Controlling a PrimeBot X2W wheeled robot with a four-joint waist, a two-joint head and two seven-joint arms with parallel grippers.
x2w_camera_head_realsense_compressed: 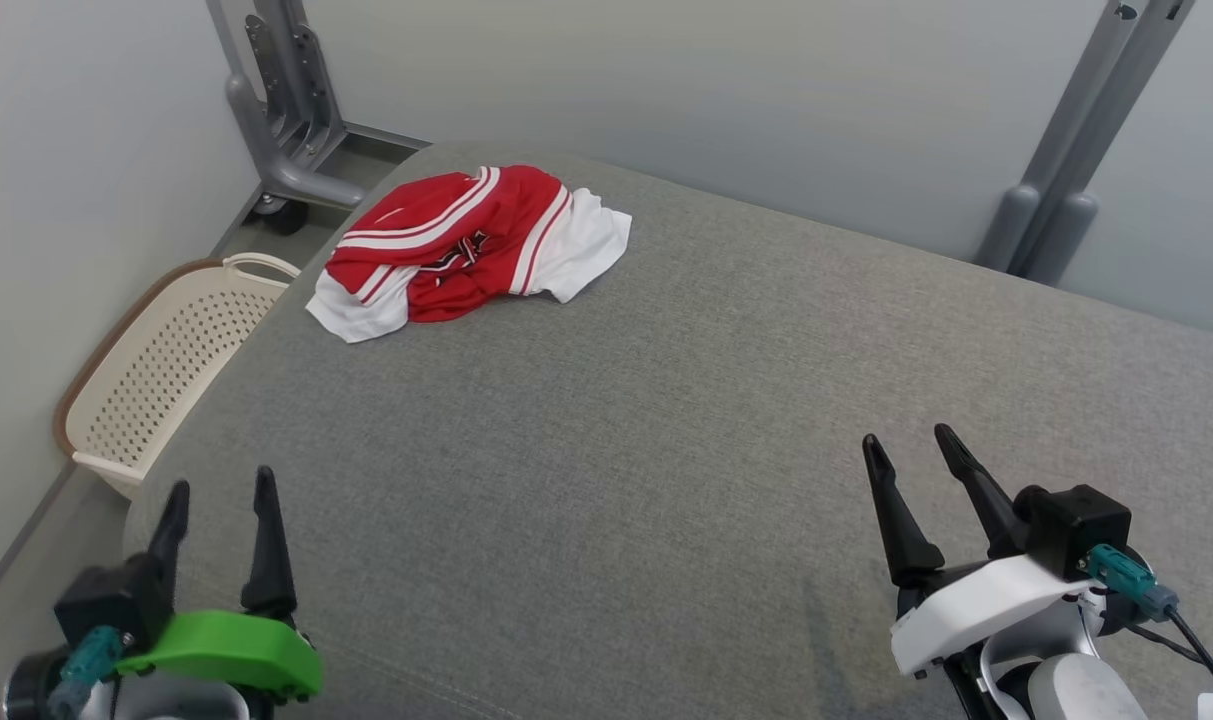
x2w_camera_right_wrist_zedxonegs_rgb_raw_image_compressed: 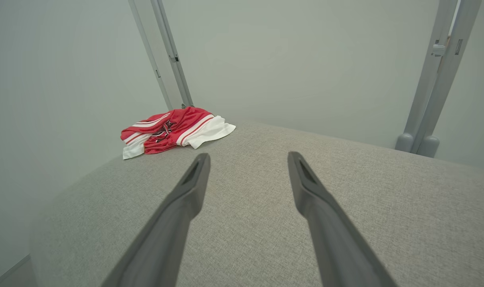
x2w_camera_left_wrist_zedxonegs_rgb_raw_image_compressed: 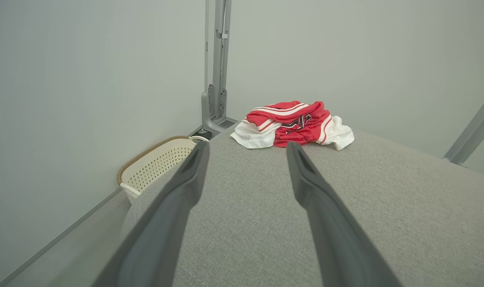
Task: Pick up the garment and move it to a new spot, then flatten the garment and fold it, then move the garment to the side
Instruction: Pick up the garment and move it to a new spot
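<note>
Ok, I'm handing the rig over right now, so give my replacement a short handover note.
Left gripper: open, empty, over the grey surface's near left edge.
Right gripper: open, empty, near right.
Garment: crumpled red and white heap at the far left corner, neither gripper near it.
Done: nothing yet.
Left: pick up, move, flatten, fold, set aside.

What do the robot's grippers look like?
Each has two long dark pointed fingers. The left gripper has a bright green base; the right gripper a white one. Both carry a black block with a teal plug; black cables trail from the right.
</note>
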